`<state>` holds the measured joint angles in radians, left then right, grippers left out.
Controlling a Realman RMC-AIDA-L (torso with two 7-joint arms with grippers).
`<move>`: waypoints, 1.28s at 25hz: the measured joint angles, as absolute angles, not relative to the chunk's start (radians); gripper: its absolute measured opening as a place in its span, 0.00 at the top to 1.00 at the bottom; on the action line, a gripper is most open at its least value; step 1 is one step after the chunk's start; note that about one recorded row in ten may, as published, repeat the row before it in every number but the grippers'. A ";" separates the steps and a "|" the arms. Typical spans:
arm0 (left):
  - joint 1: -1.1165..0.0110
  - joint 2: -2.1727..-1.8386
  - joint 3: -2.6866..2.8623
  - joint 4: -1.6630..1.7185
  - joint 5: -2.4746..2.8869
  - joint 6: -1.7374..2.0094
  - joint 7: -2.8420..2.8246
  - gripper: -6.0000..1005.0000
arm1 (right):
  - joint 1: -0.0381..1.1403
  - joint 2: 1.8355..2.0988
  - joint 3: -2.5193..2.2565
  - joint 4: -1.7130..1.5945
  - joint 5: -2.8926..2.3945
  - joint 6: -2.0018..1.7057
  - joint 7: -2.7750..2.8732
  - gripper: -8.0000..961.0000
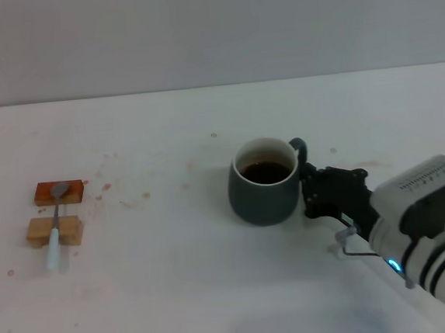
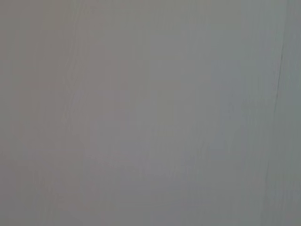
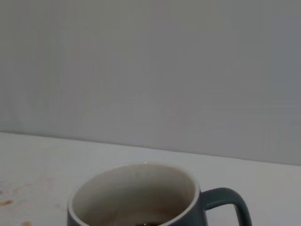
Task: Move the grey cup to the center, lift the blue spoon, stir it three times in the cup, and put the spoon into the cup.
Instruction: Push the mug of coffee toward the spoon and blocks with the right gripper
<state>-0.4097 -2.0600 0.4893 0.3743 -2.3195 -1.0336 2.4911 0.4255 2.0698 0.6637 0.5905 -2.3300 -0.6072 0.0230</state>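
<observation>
The grey cup (image 1: 264, 182) stands upright on the white table (image 1: 178, 279) near its middle, dark brown liquid inside, its loop handle turned to the back right. The right wrist view shows the cup's (image 3: 136, 197) white inside and handle from close by. My right gripper (image 1: 312, 190) is right against the cup's right side, closed on the handle and holding the cup. The blue spoon (image 1: 56, 228) lies far to the left, its metal bowl on an orange block (image 1: 59, 192) and its pale handle across a tan block (image 1: 53, 231). My left gripper is out of view.
Small reddish stains dot the tabletop between the blocks and the cup. A plain grey wall (image 1: 210, 27) rises behind the table's far edge. The left wrist view holds only a blank grey surface (image 2: 150, 113).
</observation>
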 joint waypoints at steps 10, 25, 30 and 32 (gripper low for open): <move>-0.408 -2.060 0.486 0.374 -2.319 -1.038 2.491 0.31 | 0.504 2.069 0.673 0.625 -2.401 -0.469 0.025 0.94; -0.409 -2.060 0.486 0.374 -2.319 -1.057 2.489 0.31 | 0.565 2.076 0.688 0.673 -2.398 -0.380 0.033 0.94; -0.403 -2.060 0.487 0.374 -2.319 -1.078 2.463 0.31 | 0.578 2.081 0.704 0.682 -2.395 -0.363 0.033 0.94; -0.399 -2.060 0.488 0.374 -2.319 -1.082 2.445 0.31 | 0.588 2.084 0.710 0.681 -2.394 -0.361 0.041 0.94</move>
